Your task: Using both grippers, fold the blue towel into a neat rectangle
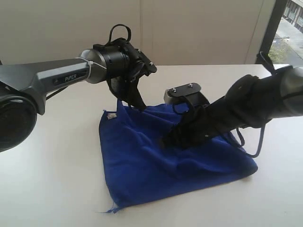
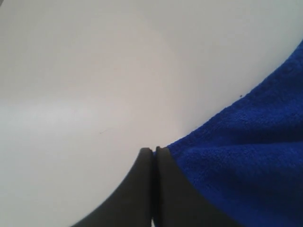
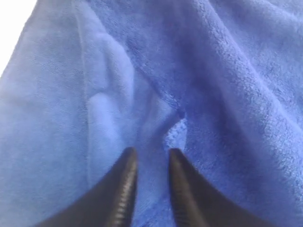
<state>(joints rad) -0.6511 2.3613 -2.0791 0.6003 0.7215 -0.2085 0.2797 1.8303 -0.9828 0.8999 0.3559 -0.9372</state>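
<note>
The blue towel (image 1: 161,161) lies rumpled on the white table (image 1: 52,184), with a small white tag (image 1: 112,115) at its far left corner. My left gripper (image 1: 140,105) stands at the towel's far edge, jaws shut on that edge, which rises to a small peak beside them. In the left wrist view the shut left gripper (image 2: 154,150) has the blue towel (image 2: 246,165) running up to its tip. My right gripper (image 1: 165,141) rests low on the towel's middle. In the right wrist view the right gripper (image 3: 152,153) is open, its fingers (image 3: 125,189) apart over a wrinkle of the blue towel (image 3: 227,94).
The right arm (image 1: 265,101) stretches in from the right over the towel, with loose black cables (image 1: 253,144) hanging at the towel's right edge. A wall stands behind the table, and a dark window frame (image 1: 269,33) rises at the back right.
</note>
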